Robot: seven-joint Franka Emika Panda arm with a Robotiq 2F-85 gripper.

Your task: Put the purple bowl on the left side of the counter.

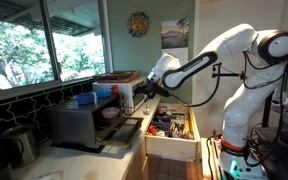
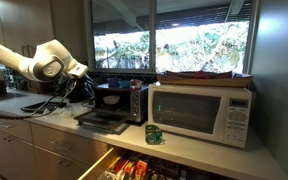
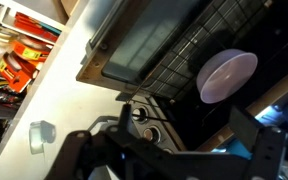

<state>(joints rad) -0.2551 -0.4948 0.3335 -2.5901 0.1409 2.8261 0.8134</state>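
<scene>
The purple bowl (image 3: pixel 227 75) lies inside the open toaster oven (image 3: pixel 149 45) on its wire rack, shown in the wrist view. It also shows as a small pinkish shape in the oven in an exterior view (image 1: pixel 109 113). My gripper (image 3: pixel 174 150) is open and empty, its two dark fingers spread wide just in front of the oven opening, short of the bowl. Both exterior views show it at the oven's mouth (image 1: pixel 144 90) (image 2: pixel 84 86). The pale counter (image 3: pixel 54 110) runs under the oven in both exterior views (image 1: pixel 84 160) (image 2: pixel 214 155).
The oven door (image 2: pixel 102 121) hangs open over the counter. A white microwave (image 2: pixel 204 110) and a green tape dispenser (image 2: pixel 154 134) stand beside the oven. An open wooden drawer of utensils (image 1: pixel 172 125) juts out below the counter. Blue dishware (image 1: pixel 82 100) sits on the oven.
</scene>
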